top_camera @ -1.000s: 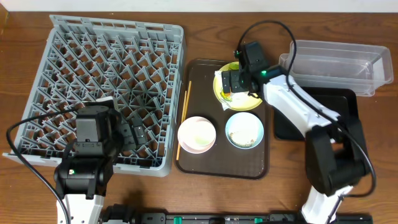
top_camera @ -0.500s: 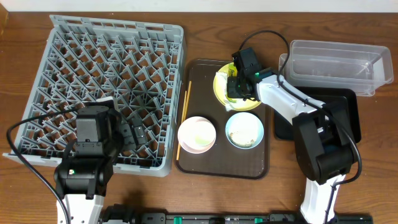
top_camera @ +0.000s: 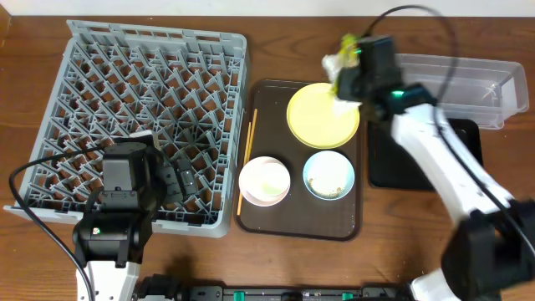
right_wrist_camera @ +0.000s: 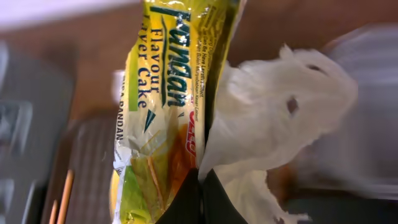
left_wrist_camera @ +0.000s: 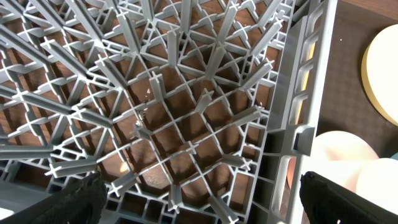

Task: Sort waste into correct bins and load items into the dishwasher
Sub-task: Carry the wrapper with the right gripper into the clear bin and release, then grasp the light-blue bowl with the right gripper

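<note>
My right gripper (top_camera: 351, 71) is shut on the yellow-green snack wrapper (top_camera: 341, 57) and its crumpled white paper, held in the air between the yellow plate (top_camera: 322, 114) and the clear tub (top_camera: 456, 84). In the right wrist view the wrapper (right_wrist_camera: 161, 106) and the paper (right_wrist_camera: 280, 106) hang from the closed gripper (right_wrist_camera: 202, 190). The plate lies bare on the brown tray (top_camera: 276, 109), next to a light blue bowl (top_camera: 328, 175) with pale scraps, a white bowl (top_camera: 264, 180) and chopsticks (top_camera: 246, 150). My left gripper (left_wrist_camera: 211, 205) stands open over the grey rack (top_camera: 142, 109).
The black tray (top_camera: 464, 142) lies on the table in front of the clear tub, partly under my right arm. The rack (left_wrist_camera: 186, 112) fills the left wrist view, with the white bowl (left_wrist_camera: 339, 149) just past its right wall.
My right gripper closed on the wrapper and paper on the yellow plate, then lifted them up and to the right toward the clear tub. The left arm has not moved.
</note>
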Controlling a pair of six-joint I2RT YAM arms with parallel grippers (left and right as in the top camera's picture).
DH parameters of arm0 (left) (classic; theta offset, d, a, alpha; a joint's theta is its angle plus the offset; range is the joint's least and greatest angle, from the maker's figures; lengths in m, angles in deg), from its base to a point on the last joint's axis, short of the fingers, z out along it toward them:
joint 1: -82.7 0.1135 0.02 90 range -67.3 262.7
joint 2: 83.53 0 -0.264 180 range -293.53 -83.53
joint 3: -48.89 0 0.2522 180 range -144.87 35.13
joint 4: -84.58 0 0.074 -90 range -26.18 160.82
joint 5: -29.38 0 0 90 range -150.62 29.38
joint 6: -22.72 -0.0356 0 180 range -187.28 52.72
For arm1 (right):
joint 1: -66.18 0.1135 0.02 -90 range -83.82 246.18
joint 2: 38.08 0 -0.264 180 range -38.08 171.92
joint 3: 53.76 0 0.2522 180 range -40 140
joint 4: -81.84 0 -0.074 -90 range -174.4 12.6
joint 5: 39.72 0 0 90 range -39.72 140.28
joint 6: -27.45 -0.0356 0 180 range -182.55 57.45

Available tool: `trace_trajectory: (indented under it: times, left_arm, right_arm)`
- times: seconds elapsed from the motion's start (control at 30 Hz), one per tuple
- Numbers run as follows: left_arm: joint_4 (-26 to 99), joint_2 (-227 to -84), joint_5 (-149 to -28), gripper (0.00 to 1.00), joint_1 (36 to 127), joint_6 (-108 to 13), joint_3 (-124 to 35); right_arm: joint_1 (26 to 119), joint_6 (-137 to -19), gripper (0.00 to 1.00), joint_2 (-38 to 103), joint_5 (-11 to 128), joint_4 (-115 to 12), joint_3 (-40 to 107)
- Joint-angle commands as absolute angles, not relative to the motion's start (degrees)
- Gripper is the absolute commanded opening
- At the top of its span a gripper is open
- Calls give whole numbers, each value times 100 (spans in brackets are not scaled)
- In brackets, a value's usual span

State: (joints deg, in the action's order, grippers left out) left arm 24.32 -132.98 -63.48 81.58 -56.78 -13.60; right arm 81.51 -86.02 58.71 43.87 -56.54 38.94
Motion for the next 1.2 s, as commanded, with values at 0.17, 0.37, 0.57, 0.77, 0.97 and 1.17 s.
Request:
trace_trajectory:
  times: [0.17,0.37,0.57,0.77,0.97,1.17]
  left_arm:
    - [2412,-13283,-6359,99,8188,-5710,-1480]
    - [2412,-13283,-6359,99,8188,-5710,-1480]
    - [2412,-13283,-6359,99,8188,-5710,-1480]
    - [2412,-13283,-6359,99,8188,-5710,-1480]
    - [2414,-13285,-6356,99,8188,-5710,-1480]
    - [2414,-13285,-6356,99,8188,-5710,-1480]
  right_arm:
    - [6774,-8877,1,5648,3552,-5639,3949]
    - [6178,-9485,2,5967,3609,-5739,3949]
    - [6057,-9487,55,6208,3919,-6078,3949]
    - [6057,-9041,62,5972,4177,-6102,3951]
    - [6298,-6737,77,5211,7259,-4935,3951]
    - [7087,-5607,80,5089,7836,-2931,3942]
